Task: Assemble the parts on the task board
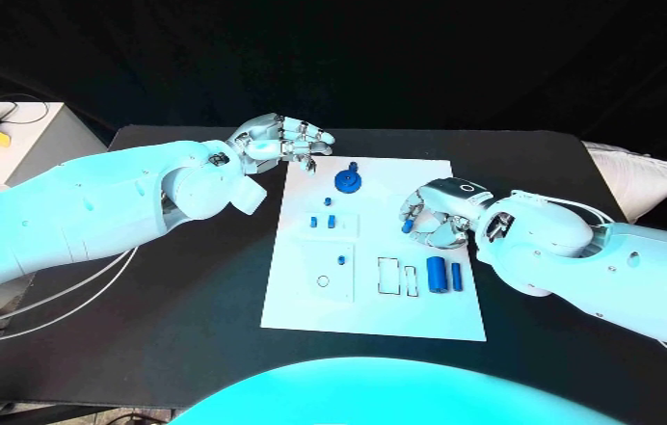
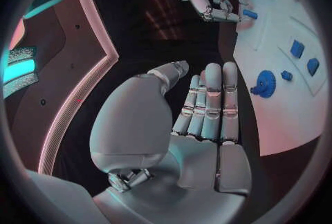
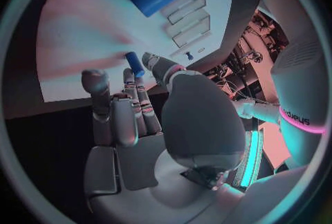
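Note:
The white task board (image 1: pixel 375 305) lies in the middle of the black table. My right hand (image 1: pixel 440 217) hovers over the board's right side and pinches a small blue peg (image 1: pixel 409 221) between thumb and finger; the right wrist view shows this peg (image 3: pixel 135 63) at the fingertips of the right hand (image 3: pixel 138 124). My left hand (image 1: pixel 283 142) is at the board's far left corner and holds nothing, with the fingers of the left hand (image 2: pixel 201 119) stretched out. A blue round part (image 1: pixel 349 181) stands near it on the board. Two blue cylinders (image 1: pixel 445 275) lie near the right edge.
Small blue blocks (image 1: pixel 323 221) and a tiny blue piece (image 1: pixel 328 200) sit mid-board. Rectangular slots (image 1: pixel 390 276) lie beside the cylinders, with a small ring outline (image 1: pixel 324 280) to their left. A white box (image 1: pixel 28 136) stands off the table's far left.

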You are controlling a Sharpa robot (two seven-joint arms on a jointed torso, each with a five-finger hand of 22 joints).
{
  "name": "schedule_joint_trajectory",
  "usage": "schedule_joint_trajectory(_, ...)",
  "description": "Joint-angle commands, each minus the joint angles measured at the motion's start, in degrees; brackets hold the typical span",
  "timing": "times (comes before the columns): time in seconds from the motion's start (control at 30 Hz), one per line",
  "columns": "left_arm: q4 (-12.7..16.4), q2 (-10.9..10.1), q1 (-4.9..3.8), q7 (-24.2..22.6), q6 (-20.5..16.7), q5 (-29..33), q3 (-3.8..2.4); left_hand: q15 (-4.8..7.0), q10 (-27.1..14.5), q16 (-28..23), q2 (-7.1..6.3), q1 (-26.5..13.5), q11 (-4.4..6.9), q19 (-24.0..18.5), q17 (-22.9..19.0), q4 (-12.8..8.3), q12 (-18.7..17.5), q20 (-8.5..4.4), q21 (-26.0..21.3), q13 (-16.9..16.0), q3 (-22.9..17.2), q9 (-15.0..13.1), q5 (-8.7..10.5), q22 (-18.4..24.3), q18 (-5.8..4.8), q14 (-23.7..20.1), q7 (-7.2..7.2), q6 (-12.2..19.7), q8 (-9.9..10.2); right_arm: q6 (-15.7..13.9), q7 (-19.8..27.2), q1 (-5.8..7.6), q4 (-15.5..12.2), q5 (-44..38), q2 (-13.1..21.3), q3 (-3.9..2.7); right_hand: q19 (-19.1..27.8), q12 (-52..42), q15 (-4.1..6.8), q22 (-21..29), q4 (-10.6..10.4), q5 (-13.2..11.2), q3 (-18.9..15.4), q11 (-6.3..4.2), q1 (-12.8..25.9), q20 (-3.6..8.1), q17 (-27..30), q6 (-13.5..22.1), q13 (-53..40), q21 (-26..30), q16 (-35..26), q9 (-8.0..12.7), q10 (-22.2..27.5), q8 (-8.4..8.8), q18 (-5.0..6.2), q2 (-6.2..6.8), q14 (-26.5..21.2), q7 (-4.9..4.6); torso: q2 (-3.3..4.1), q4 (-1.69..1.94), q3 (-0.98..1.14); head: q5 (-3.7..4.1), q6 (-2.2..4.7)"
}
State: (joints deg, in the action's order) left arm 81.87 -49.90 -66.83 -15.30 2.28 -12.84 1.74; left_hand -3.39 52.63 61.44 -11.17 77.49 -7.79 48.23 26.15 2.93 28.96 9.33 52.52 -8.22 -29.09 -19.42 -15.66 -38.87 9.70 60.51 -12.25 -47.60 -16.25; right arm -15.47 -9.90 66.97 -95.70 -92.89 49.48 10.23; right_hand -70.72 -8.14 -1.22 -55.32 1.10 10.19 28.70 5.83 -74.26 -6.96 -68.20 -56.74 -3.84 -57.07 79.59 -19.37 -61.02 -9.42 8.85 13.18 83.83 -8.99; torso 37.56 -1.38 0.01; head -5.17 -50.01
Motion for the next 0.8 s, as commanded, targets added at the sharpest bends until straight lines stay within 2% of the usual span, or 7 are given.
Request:
schedule_joint_trajectory(0.03, 0.2, 0.02, 0.0, -0.47, 1.0, 0.12, -0.02, -0.29, -0.28, -0.18, 0.44, -0.01, -0.26, 0.28, -0.07, 0.19, -0.13, -0.03, -0.31, 0.09, 0.2, 0.07, 0.06, 0.09, 0.82, 0.04, 0.03, 0.29, 0.11, 0.47, -0.87, -0.17, 0.15, -1.41, -0.26, 0.01, -0.46, -0.37, 0.14, -0.08, -0.49, -0.02, 0.08, 0.0, -0.19, 0.12, -0.11, -0.45, -0.07, 0.32, 0.43, -0.08, -0.52, -0.22, -0.99, -0.64, 1.6, 0.0, 0.03, -0.03, 0.04, -0.07, 0.01)
schedule_joint_trajectory(0.23, 0.22, -0.02, 0.0, -0.41, 0.99, 0.12, -0.02, -0.29, -0.28, -0.18, 0.44, -0.01, -0.26, 0.28, -0.07, 0.19, -0.13, -0.03, -0.31, 0.09, 0.2, 0.07, 0.06, 0.09, 0.82, 0.04, 0.03, 0.29, 0.11, -0.45, -0.91, -0.48, 0.26, -1.44, -0.59, 0.03, -0.84, -0.55, 0.2, -0.49, -0.76, -0.2, 0.75, -0.06, -0.65, 0.17, -0.3, -1.02, -0.06, 0.01, 0.58, -0.12, -0.96, -0.29, -1.07, -1.15, 1.66, 0.03, -0.01, -0.07, 0.05, -0.03, 0.01)
schedule_joint_trajectory(0.37, 0.23, -0.05, 0.0, -0.4, 1.07, 0.12, -0.01, -0.29, -0.28, -0.18, 0.44, -0.01, -0.26, 0.28, -0.07, 0.19, -0.13, -0.03, -0.31, 0.09, 0.2, 0.07, 0.06, 0.09, 0.82, 0.04, 0.03, 0.29, 0.11, -1.09, -0.85, -0.59, 0.25, -1.29, -0.68, 0.03, -1.18, -0.98, 0.28, -0.86, -1.97, -0.46, 1.4, -0.25, -0.03, 0.27, -0.28, -1.7, -0.12, -0.21, 0.66, -0.19, -1.98, -0.41, -1.15, -1.72, 1.7, 0.24, -0.02, -0.12, 0.06, -0.22, 0.01)
schedule_joint_trajectory(0.8, 0.26, -0.06, 0.0, -0.43, 1.22, 0.12, -0.01, -0.37, -0.26, -0.19, 0.47, -0.12, -0.33, 0.37, -0.08, 0.41, -0.05, 0.03, -0.48, 0.12, 0.35, 0.03, 0.05, 0.22, 0.8, 0.02, -0.03, 0.36, -0.12, -2.9, -2.02, -1.11, 0.73, -1.55, -1.42, 0.03, -1.78, -2.09, 0.9, -1.49, -3.22, -1.23, 2.38, -1.04, 0.01, 0.74, -0.66, -3.34, -0.42, -0.51, 1.01, -0.61, -4.8, -1.0, -1.26, -1.74, 1.85, 0.85, 0.04, -0.03, 0.06, -0.11, 0.01)
